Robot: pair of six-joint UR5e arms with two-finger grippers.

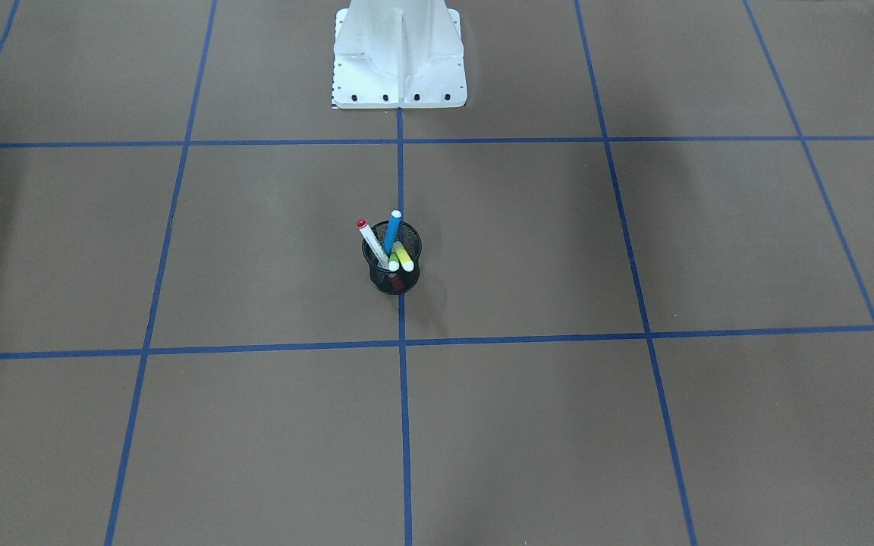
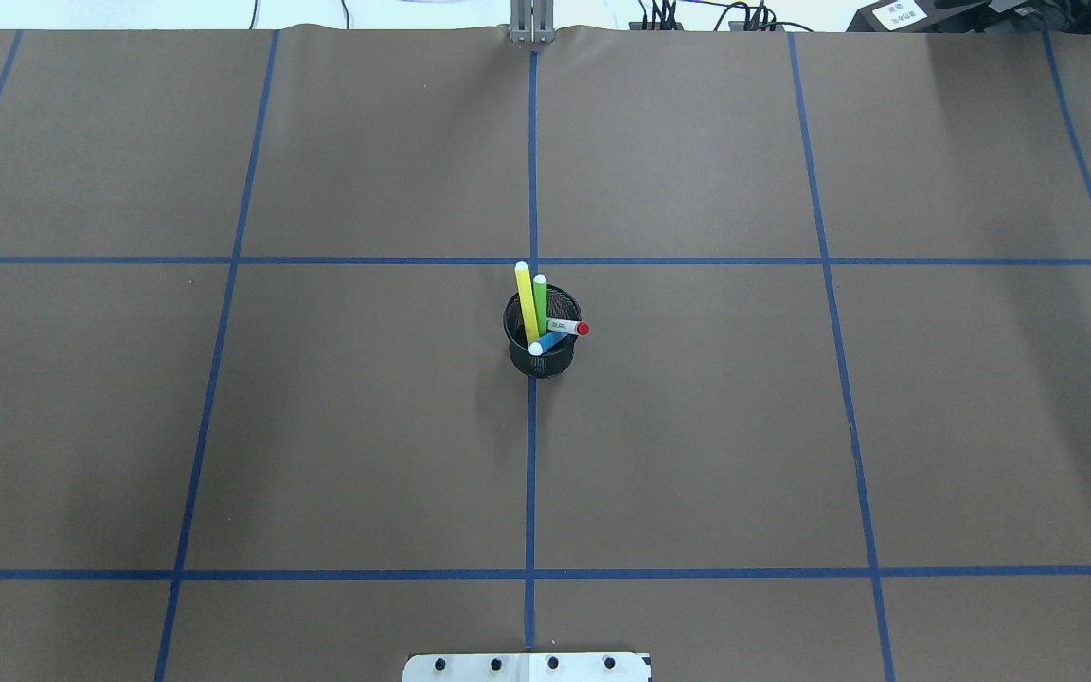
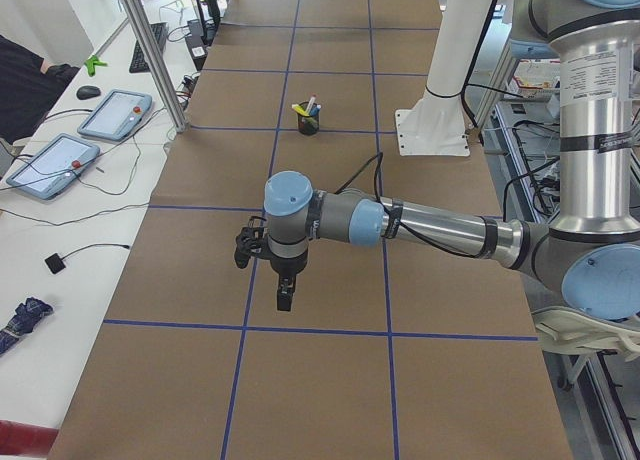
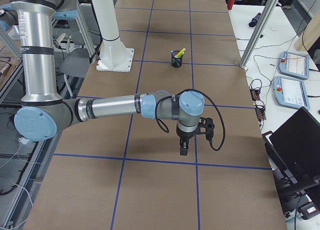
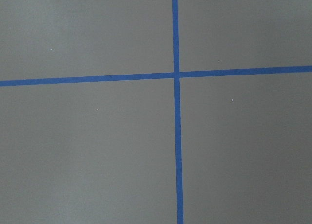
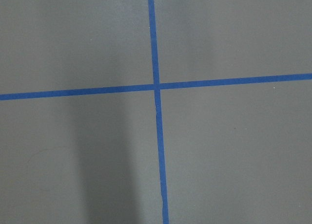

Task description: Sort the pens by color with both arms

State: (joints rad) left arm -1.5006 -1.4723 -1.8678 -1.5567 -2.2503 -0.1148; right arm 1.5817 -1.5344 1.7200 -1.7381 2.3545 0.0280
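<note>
Stretched level above the table point(image 3: 330, 380), left gripper point(image 3: 285, 298) and right gripper point(image 4: 183, 149) pointing down. Fingers apart or together: impossible to tell.

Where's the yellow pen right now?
In the overhead view, the yellow pen stands in the black mesh cup near the middle, right on the centre blue tape line, side by side with the green pen.
</note>
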